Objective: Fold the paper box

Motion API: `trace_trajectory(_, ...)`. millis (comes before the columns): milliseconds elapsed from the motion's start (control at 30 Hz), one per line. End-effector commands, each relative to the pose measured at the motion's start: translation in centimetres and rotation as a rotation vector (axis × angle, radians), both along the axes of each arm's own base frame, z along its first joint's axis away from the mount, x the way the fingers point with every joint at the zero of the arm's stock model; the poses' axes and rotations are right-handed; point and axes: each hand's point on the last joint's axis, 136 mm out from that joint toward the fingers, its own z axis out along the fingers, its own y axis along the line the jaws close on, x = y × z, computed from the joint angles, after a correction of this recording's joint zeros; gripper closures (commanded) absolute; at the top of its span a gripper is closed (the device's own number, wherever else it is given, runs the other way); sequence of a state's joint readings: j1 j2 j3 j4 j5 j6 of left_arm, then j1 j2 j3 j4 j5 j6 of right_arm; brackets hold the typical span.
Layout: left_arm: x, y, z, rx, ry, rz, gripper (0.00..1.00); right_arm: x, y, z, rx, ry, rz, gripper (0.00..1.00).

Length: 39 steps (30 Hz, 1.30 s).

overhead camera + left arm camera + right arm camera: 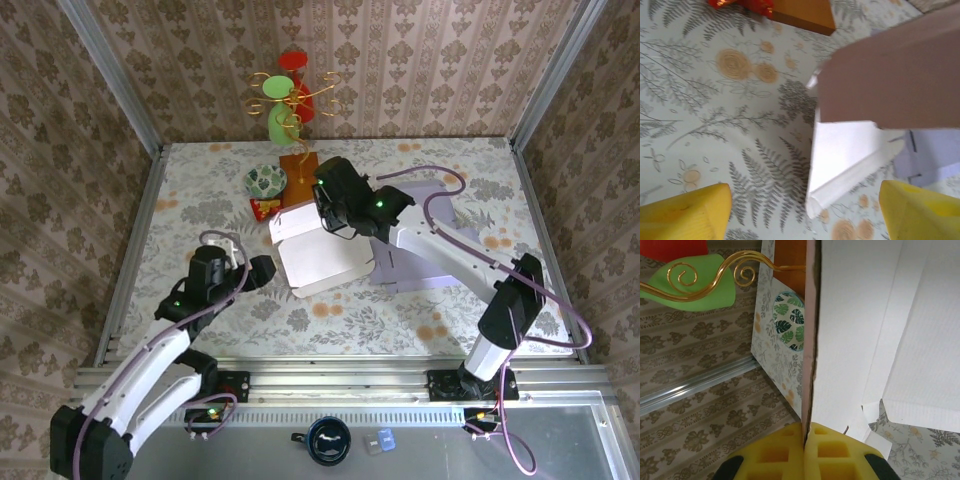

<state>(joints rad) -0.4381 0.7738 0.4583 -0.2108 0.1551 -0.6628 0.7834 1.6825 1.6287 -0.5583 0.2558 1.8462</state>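
Observation:
The paper box (pixel 318 256) lies partly folded at the table's middle, pink outside and white inside. My right gripper (pixel 334 218) is shut on its far upright wall; in the right wrist view the yellow pads (pixel 790 450) pinch the cardboard edge (pixel 810 340). My left gripper (pixel 263 270) stands open just left of the box. In the left wrist view its yellow fingertips (pixel 687 212) are wide apart. A white flap's folded corner (pixel 840 160) reaches in between them, touching neither. The pink panel (pixel 895 75) rises above that flap.
A leaf-patterned bowl (pixel 265 181), an orange block (pixel 299 163) and a red packet (pixel 264 208) sit behind the box. A green and red ornament with gold wire (pixel 288 100) stands at the back. A lavender sheet (pixel 440 268) lies under the right arm.

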Motion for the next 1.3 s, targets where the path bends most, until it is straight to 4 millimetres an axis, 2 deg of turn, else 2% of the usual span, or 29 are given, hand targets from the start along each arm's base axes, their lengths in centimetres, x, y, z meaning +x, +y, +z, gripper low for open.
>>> trace_trajectory(0,2.7,0.1,2.5,0.067,-0.116,0.015,0.22,-0.6,-1.6,2.8,0.028,-0.024,-0.045,1.0)
trace_trajectory(133,4.0,-0.1,2.6,0.142,-0.125,-0.008,0.23,-1.2,-2.3,3.5,0.03,-0.027,-0.048,1.0)
trace_trajectory(300,4.4,-1.5,5.3,0.109,-0.214,-0.075,0.31,-1.5,-3.2,3.9,0.032,-0.031,-0.06,1.0)
trace_trajectory(400,3.2,-2.1,5.5,0.097,-0.246,-0.139,0.32,-1.2,-3.9,4.2,0.036,-0.039,-0.076,1.0)
trace_trajectory(433,2.0,-3.1,5.2,0.093,-0.245,-0.195,0.32,-1.0,-4.1,4.4,0.039,-0.042,-0.082,1.0)
trace_trajectory(567,-0.4,-3.4,4.4,0.11,-0.264,-0.268,0.26,-0.9,-4.5,4.0,0.057,-0.022,-0.09,1.0)
trace_trajectory(633,-0.5,-3.5,4.8,0.127,-0.306,-0.28,0.22,-0.9,-4.5,4.1,0.061,-0.023,-0.089,1.0)
trace_trajectory(733,0.7,-3.6,5.2,0.167,-0.336,-0.266,0.18,-1.2,-4.4,4.2,0.066,-0.016,-0.079,1.0)
trace_trajectory(967,5.1,-4.4,5.8,0.262,-0.366,-0.221,0.17,-1.8,-4.5,4.8,0.071,-0.012,-0.064,1.0)
trace_trajectory(1067,6.5,-3.9,6.9,0.287,-0.388,-0.184,0.17,-2.1,-4.6,4.8,0.066,-0.006,-0.056,1.0)
trace_trajectory(1200,7.3,-2.9,7.8,0.256,-0.399,-0.155,0.23,-2.3,-4.6,4.6,0.058,0.004,-0.035,1.0)
trace_trajectory(1267,7.9,-1.6,8.0,0.228,-0.39,-0.125,0.27,-2.4,-4.3,4.5,0.063,0.013,-0.021,1.0)
